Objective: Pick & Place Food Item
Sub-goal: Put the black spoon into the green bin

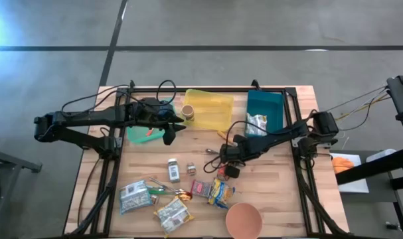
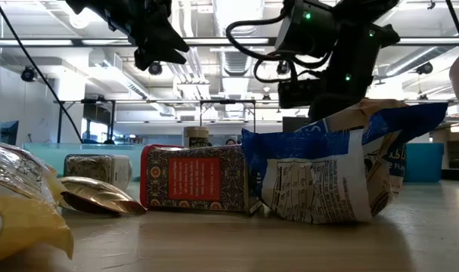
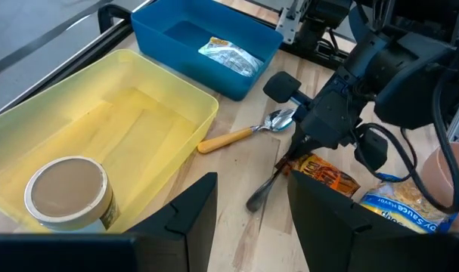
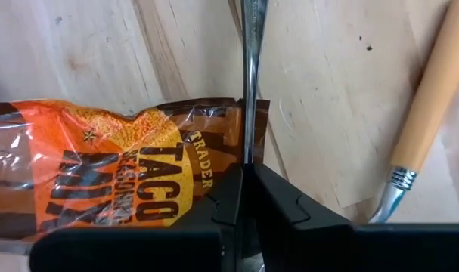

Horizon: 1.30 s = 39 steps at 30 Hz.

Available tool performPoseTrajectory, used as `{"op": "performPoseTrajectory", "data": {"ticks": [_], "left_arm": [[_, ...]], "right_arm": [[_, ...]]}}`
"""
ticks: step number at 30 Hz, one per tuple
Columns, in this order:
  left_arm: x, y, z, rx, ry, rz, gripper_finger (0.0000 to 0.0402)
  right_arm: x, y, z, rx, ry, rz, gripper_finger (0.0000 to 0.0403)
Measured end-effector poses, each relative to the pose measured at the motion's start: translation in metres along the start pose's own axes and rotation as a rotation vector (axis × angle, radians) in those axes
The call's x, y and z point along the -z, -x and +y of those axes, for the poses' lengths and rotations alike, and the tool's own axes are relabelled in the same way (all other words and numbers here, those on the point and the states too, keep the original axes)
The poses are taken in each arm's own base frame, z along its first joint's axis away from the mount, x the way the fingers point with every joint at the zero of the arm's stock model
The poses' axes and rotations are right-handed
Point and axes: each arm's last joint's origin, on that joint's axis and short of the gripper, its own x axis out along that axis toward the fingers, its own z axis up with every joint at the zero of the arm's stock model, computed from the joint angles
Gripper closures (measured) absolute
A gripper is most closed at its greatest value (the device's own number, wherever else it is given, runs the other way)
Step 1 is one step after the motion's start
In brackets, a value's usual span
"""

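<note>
An orange and brown taco seasoning packet (image 4: 100,166) lies flat on the wooden table, near its middle. My right gripper (image 4: 246,177) points steeply down at the packet's end and is shut there; the left wrist view shows it too (image 3: 293,157). A thin metal utensil handle (image 4: 249,68) runs right up to the same spot. In the low view a blue and white bag (image 2: 342,174) hides the packet. My left gripper (image 3: 252,219) hangs open above the table beside the yellow bin (image 3: 100,136), touching nothing. My right gripper is shut on the metal handle, over the packet's brown sealed end (image 4: 221,143), coming from above and slanting. The packet lies flat on the table. The metal handle ends at the gap between the fingers (image 4: 289,211); whether the packet is caught too, I cannot tell.
The yellow bin (image 1: 214,109) holds a round can (image 1: 188,113); the blue bin (image 1: 264,106) holds a packet (image 1: 256,124). A wooden-handled spoon (image 3: 237,137) lies close to the right gripper. Several packets (image 1: 155,199) and a pink bowl (image 1: 243,220) sit near the front edge.
</note>
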Motion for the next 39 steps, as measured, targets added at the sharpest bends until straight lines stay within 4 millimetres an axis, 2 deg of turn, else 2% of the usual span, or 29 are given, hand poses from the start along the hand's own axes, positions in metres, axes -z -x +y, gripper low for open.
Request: {"op": "performPoseTrajectory", "data": {"ticks": [13,16,22,26,39], "left_arm": [[0.004,-0.005,0.001,0.000,-0.030,0.013,0.0234],[0.010,-0.010,0.002,-0.006,-0.021,0.032,0.0234],[0.008,-0.015,-0.001,0.011,-0.043,0.013,0.0234],[0.006,-0.021,-0.014,0.042,-0.233,-0.003,0.0234],[0.026,-0.064,-0.066,-0.067,-0.760,0.189,0.0224]], "right_arm": [[-0.002,0.035,0.002,-0.051,-0.031,-0.106,0.0386],[-0.004,0.045,0.003,-0.092,-0.070,-0.142,0.0386],[-0.012,0.061,0.005,-0.196,-0.135,-0.232,0.0386],[-0.016,0.064,0.005,-0.270,-0.159,-0.247,0.0386],[-0.024,0.078,0.004,-0.360,-0.287,-0.326,0.0386]]}}
